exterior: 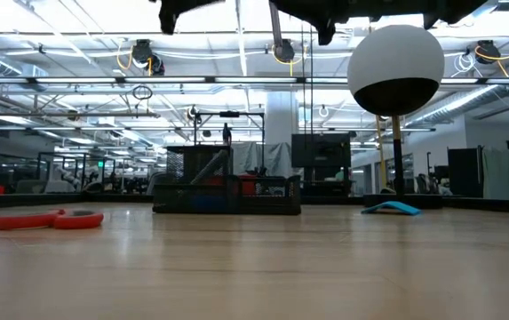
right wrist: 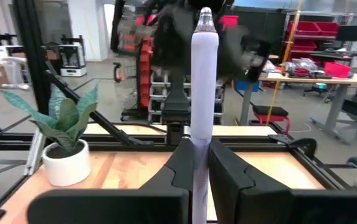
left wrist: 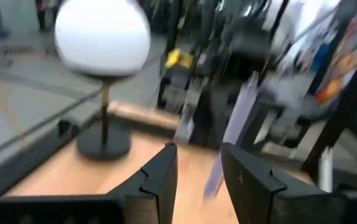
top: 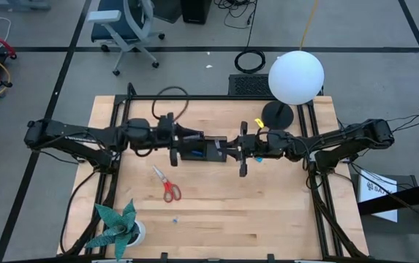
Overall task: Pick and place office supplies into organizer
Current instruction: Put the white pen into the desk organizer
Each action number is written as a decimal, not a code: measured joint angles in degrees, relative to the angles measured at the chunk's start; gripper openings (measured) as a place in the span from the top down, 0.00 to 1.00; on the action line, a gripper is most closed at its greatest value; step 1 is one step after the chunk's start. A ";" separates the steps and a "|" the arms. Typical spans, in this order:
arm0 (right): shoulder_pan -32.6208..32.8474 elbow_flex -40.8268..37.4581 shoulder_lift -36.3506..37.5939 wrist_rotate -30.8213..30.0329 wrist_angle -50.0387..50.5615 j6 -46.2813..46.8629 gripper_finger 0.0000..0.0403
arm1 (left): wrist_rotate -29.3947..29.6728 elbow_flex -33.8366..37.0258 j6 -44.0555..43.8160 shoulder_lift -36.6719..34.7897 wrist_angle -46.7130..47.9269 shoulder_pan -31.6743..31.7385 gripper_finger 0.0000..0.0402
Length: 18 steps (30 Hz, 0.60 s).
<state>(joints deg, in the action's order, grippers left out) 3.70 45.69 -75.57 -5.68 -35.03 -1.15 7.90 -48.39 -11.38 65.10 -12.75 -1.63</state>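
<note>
Closest to the lens, the right claw (right wrist: 201, 163) was clamped on a pale purple pen (right wrist: 202, 87), which stood straight up between its fingers. Both arms met above the middle of the wooden bench (top: 216, 219), over the black organizer (top: 200, 150). Opposite, the left claw (left wrist: 198, 174) stood partly open with nothing between its fingers; that same purple pen was beyond their tips.

Behind the organizer rose a lamp with a white globe (top: 296, 76) on a round black base (top: 277, 114). At the near left corner stood a teal paper-leaf plant (top: 117, 227) in a white pot. Seen level, the organizer (exterior: 227, 193) sat flat on the bench with a slim pen leaning inside, both claws hanging above it.

Red-handled scissors (top: 168, 185) lay on the bench in front of the organizer, well apart from it. A curled blue item (exterior: 393, 208) lay on the bench near the lamp's stem. A tiny blue piece (top: 174, 218) lay beyond the scissors, toward the front edge.
</note>
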 joint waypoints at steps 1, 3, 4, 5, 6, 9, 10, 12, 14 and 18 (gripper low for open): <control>0.00 0.00 0.00 0.09 -0.21 0.00 0.96 | -0.55 -0.14 0.39 0.05 -1.25 0.00 0.67; 0.00 0.00 0.00 0.07 -0.26 0.00 0.96 | -1.41 0.00 1.16 0.01 -1.69 -0.02 0.67; 0.00 0.00 0.00 0.07 -0.26 0.00 0.96 | -2.53 0.03 1.31 0.01 -2.51 -0.02 0.67; 0.02 0.00 0.00 0.07 -0.24 0.00 0.96 | -4.16 0.03 1.49 -0.01 -3.53 -0.02 0.67; 0.02 0.00 0.00 0.07 -0.24 0.00 0.96 | -6.12 0.03 1.65 -0.08 -4.50 -0.01 0.67; 0.02 0.00 0.00 0.20 -0.24 0.00 0.96 | -10.18 0.01 1.15 -0.10 -4.92 -0.09 0.67; 0.02 0.00 0.00 0.25 -0.24 0.01 0.96 | -11.30 0.01 1.25 -0.10 -4.07 -0.26 0.67; 0.02 0.00 0.00 1.32 -0.41 0.14 0.96 | -12.03 0.03 1.98 -0.06 -3.30 -0.68 0.67; 0.02 0.00 0.00 1.78 -1.64 0.61 0.96 | -12.05 0.03 3.21 -0.06 -3.69 -0.94 0.67; 0.02 0.04 0.00 4.37 -3.06 0.68 0.96 | -11.98 0.03 6.51 -0.06 -4.07 -1.11 0.67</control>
<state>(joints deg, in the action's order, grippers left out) 3.73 45.74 -75.57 -1.30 -38.09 -0.47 -4.08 -48.36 -4.87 65.04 -16.82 -2.74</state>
